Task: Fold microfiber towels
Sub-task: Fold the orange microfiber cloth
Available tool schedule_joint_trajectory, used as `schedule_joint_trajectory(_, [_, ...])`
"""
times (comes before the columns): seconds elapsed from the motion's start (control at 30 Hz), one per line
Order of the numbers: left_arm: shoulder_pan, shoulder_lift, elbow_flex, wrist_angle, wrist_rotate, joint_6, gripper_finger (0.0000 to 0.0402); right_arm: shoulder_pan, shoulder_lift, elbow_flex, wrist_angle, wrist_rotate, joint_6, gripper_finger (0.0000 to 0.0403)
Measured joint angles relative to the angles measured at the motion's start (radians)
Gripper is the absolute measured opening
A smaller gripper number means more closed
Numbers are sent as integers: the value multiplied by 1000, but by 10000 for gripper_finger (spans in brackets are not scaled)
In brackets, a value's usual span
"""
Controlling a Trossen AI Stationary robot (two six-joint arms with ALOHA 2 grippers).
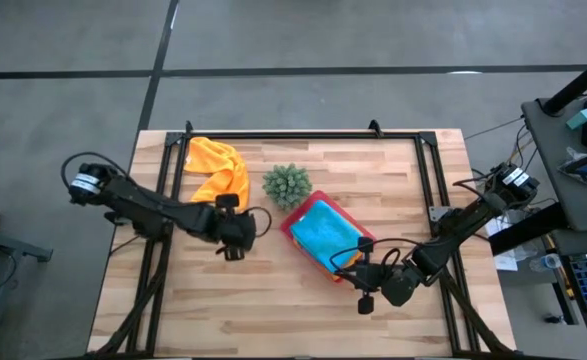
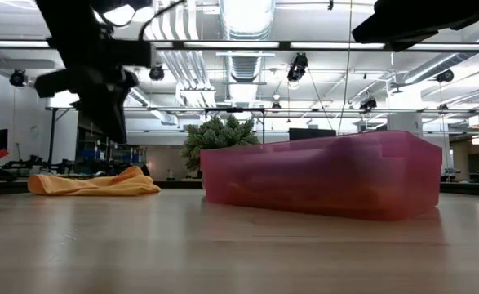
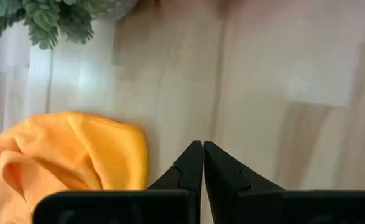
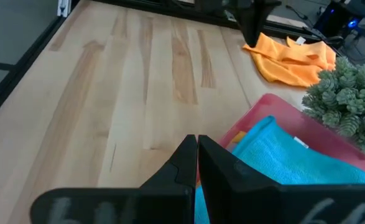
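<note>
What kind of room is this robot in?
Probably a big open lab or workshop: bare ceiling pipes and ducts, hanging lights, and desks with cables and equipment beside the pale wooden plank table.

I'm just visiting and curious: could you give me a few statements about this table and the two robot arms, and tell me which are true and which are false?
1. The orange towel lies crumpled on the table. True.
2. The light blue towel lies in the pink tray. True.
3. The left gripper holds the orange towel. False: it is shut and empty, beside the towel.
4. The plant stands inside the tray. False: it stands on the table beside it.
5. The right gripper is wide open. False: it is shut.
</note>
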Motion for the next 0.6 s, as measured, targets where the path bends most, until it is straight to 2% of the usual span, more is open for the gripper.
schedule_joint_trajectory(0.37, [198, 1, -96, 112, 26, 115, 6, 0, 0, -6, -2, 1, -2, 9])
schedule_joint_trajectory(0.47, [228, 1, -139, 176, 31, 115, 33, 0, 0, -9, -2, 1, -2, 9])
schedule_joint_trajectory(0.6, [252, 1, -203, 277, 32, 121, 89, 0, 0, -11, -1, 1, -2, 9])
